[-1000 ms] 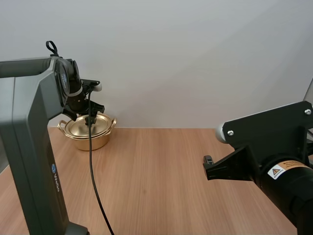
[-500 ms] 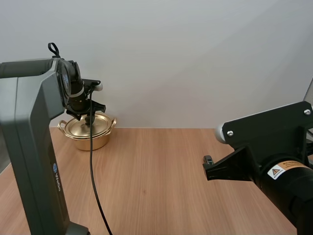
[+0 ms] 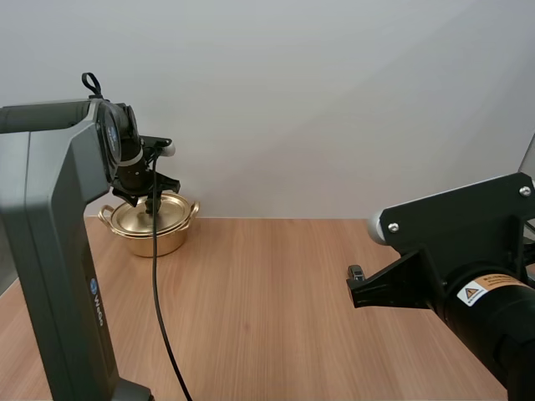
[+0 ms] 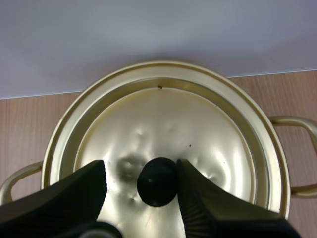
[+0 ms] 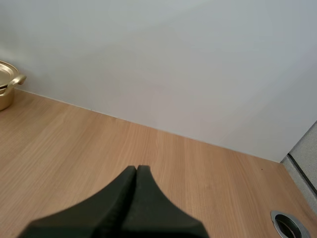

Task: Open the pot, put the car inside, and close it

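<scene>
Grey left arm, ribbed black left hand, black yellow-labelled right arm.

Pot in all 3 views: high from behind, left wrist close above, right wrist afar.

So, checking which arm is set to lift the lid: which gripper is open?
The left gripper: its fingers apart on either side of the black knob of the lid. The right gripper has its fingers together as one wedge over the table.

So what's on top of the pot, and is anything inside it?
The lid sits on the pot, its black knob between the open fingers of the left gripper. The lid covers the inside, so its contents cannot be seen.
</scene>
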### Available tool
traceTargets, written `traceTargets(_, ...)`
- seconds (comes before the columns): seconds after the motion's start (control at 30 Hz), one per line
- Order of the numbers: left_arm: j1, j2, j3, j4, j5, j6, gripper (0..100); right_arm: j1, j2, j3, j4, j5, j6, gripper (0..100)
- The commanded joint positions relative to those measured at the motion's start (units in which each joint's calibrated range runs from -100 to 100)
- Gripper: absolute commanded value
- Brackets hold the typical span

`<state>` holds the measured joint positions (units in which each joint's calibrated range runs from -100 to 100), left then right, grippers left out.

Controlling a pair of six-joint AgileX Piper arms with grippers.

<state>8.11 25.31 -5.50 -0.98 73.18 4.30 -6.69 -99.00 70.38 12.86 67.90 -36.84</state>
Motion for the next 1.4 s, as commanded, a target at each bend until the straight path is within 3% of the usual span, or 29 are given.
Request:
traceTargets(0.0, 0.02, 0.0, 0.0, 0.0, -0.7, -0.5, 67, 0.0, 0.0, 0.0, 0.1, 0.0, -0.1, 0)
traceTargets(0.1, 0.02, 0.0, 0.0, 0.0, -1.5, -0.5, 39, 0.0, 0.0, 0.0, 0.1, 0.0, -0.1, 0)
traceTargets(0.17, 0.02, 0.0, 0.0, 0.0, -1.7, -0.5, 9, 0.0, 0.0, 0.0, 0.1, 0.0, -0.1, 0)
traceTargets(0.2, 0.02, 0.0, 0.0, -0.2, -1.9, -0.5, 0, 0.0, 0.0, 0.0, 0.1, 0.0, -0.1, 0)
traceTargets(0.6, 0.02, -3.6, 0.0, -2.2, -0.9, 0.3, 0, 0.1, 0.0, 0.5, 0.1, -0.8, -0.1, 0)
traceTargets(0.93, 0.09, -22.7, 0.0, -10.5, 3.4, 4.4, 0, 0.1, 3.9, 0.8, 0.1, -6.7, 0.3, 0)
traceTargets(1.1, 0.6, -35.7, 0.0, -17.2, 4.8, 4.5, 0, -0.3, 12.3, 0.8, 0.1, -17.7, -0.3, 0)
traceTargets(1.27, 1.93, -46.3, 0.0, -24.0, 5.0, 6.5, 0, -0.6, 28.6, -2.2, 0.1, -18.1, -1.5, 0)
traceTargets(1.37, 2.29, -51.2, 0.0, -25.4, 7.1, 7.1, 0, -0.6, 39.0, -5.9, 1.1, -17.9, -1.2, 27)
